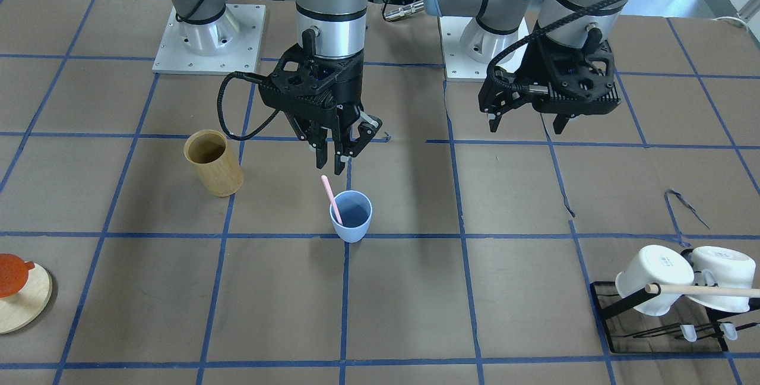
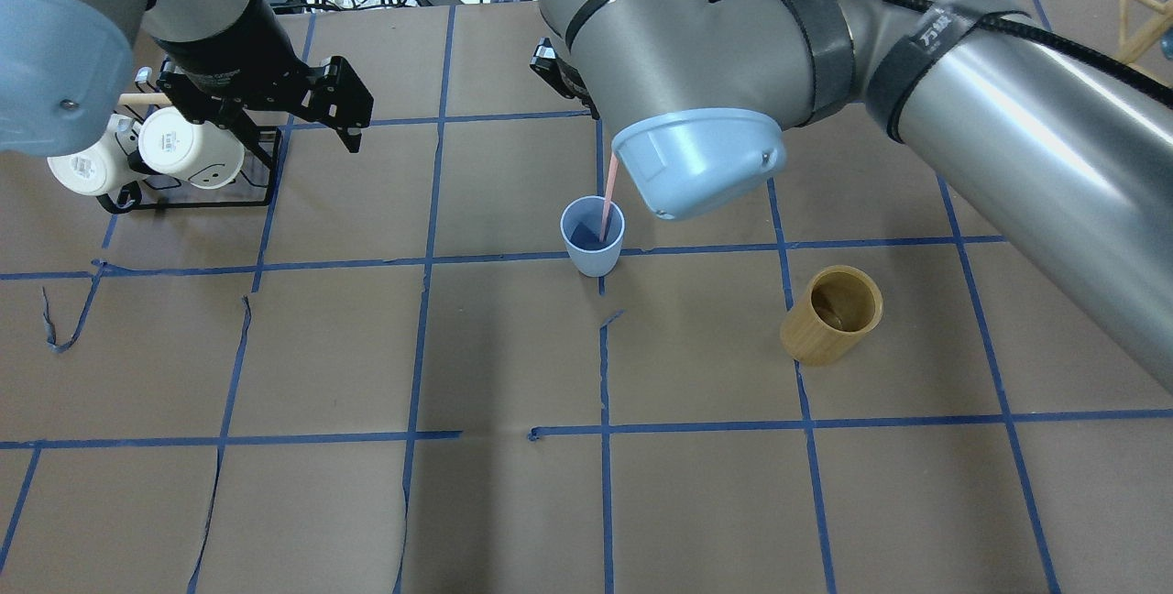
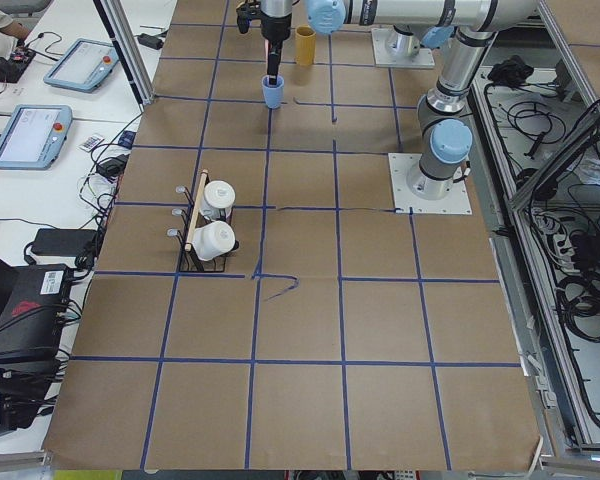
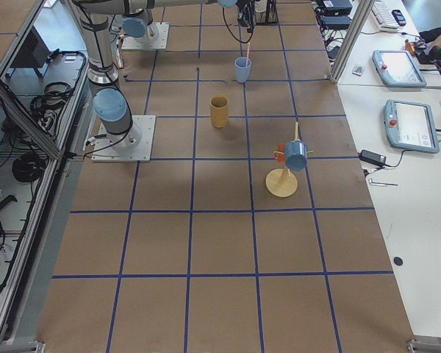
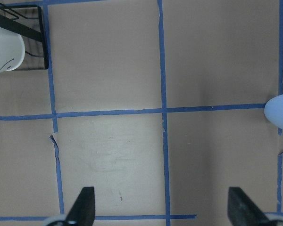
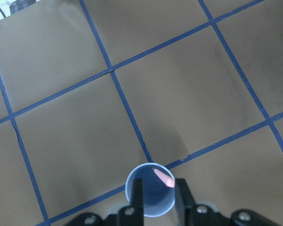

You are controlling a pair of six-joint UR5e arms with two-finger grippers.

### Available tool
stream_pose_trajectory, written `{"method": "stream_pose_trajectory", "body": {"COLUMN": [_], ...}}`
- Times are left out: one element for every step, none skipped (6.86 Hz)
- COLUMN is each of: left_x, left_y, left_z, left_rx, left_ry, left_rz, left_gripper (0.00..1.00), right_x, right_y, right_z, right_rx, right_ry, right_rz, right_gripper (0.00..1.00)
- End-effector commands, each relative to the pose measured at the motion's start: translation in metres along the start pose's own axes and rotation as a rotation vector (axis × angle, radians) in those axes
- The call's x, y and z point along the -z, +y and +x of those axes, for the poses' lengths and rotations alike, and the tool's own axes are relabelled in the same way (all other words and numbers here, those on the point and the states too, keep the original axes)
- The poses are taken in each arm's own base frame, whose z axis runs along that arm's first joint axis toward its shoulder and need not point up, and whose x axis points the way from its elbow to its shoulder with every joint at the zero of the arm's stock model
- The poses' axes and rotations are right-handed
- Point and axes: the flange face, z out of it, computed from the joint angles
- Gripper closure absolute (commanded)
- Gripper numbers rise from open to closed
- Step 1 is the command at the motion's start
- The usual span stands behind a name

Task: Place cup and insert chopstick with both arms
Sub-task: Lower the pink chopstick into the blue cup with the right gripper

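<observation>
Exterior front-facing: my right gripper [image 1: 331, 165] hangs narrowly parted and empty. The cup [image 1: 351, 217] stands directly beneath it, and the chopstick [image 1: 331, 199] leans inside with its top just under my fingertips. Right wrist-mounted: the pink tip shows below, between my fingers, so I judge that a sideways drift or a dip could clip it and topple the light cup. Left wrist-mounted: my left gripper [image 5: 162, 207] is spread wide and holds nothing, with the cup off beyond one finger.

Six views, one table [image 1: 415, 302].
Front and overhead cameras look down from opposite sides; end cameras stand far back; wrist cameras point downward, close (left perhaps higher). All show the cup [image 1: 351, 215].
</observation>
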Motion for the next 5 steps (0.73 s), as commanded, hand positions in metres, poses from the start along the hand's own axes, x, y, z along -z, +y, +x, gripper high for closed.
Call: {"method": "stream_pose_trajectory", "body": {"left_x": [0.0, 0.001, 0.001, 0.001, 0.0], "left_y": [0.0, 0.0, 0.0, 0.0, 0.001], "left_z": [0.002, 0.003, 0.003, 0.003, 0.005], "left_rx": [-0.001, -0.002, -0.002, -0.002, -0.005], "left_ry": [0.002, 0.015, 0.016, 0.016, 0.016], "left_rz": [0.002, 0.003, 0.003, 0.003, 0.001], "left_gripper": [0.0, 0.0, 0.0, 0.0, 0.0], "right_x": [-0.002, 0.003, 0.007, 0.011, 0.016], "right_y": [0.0, -0.001, -0.01, -0.017, -0.02], "right_z": [0.001, 0.002, 0.005, 0.011, 0.019], "right_rx": [0.005, 0.016, 0.057, 0.115, 0.166], "right_ry": [0.007, 0.004, 0.001, -0.003, 0.019], "right_rz": [-0.006, -0.005, -0.003, -0.019, -0.045], "right_gripper": [0.22, 0.17, 0.11, 0.03, 0.02]}}
